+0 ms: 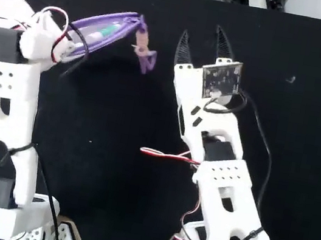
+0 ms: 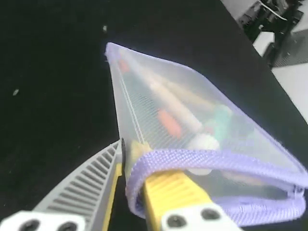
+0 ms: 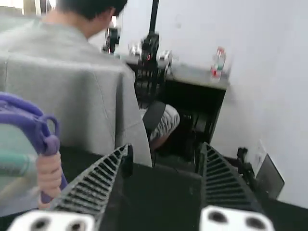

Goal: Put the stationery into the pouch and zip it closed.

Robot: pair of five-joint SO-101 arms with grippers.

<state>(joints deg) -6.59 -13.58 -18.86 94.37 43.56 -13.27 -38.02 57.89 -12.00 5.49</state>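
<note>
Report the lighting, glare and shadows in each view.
High view: the black table swallows any shadows, the white arms stand out brightly. Left wrist view: the pouch is evenly lit, no glare, the stationery showing through. Right wrist view: the open end effector is dark against the black table, below a bright wall.

Your right gripper (image 3: 164,148) sits with jaws apart above the black table (image 3: 163,192). Beside one finger you see the purple pouch (image 3: 19,113) end, its zip pull (image 3: 49,171) hanging down.

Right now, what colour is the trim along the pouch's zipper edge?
Purple trim on the pouch; clearest in the left wrist view.
</note>
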